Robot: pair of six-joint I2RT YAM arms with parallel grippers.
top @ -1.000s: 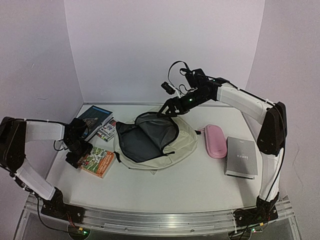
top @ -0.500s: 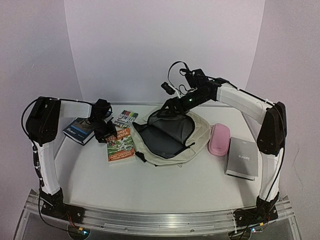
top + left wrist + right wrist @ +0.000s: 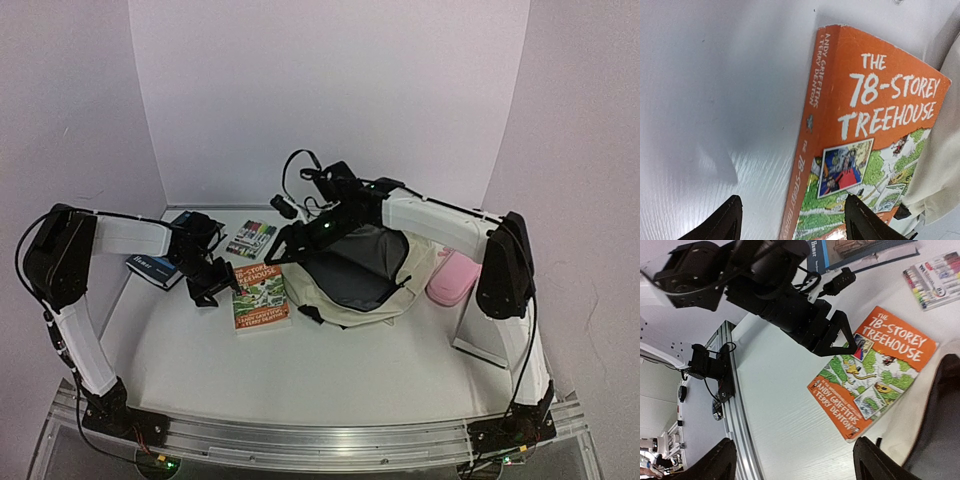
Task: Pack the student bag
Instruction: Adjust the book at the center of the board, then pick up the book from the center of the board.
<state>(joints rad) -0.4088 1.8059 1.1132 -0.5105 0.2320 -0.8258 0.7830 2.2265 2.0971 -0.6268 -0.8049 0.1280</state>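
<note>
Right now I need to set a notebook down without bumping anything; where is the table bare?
The widest bare patch is the near strip of table, between the front rail and the orange book and student bag. The back left is crowded: blue book, marker pack, left gripper. On the right, the pink pencil case lies beside the bag.

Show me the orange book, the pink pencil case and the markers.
orange book (image 3: 260, 295): top external view, cover's middle.
pink pencil case (image 3: 452, 280): top external view, its top side.
markers (image 3: 935, 279): right wrist view, middle of the pack.
</note>
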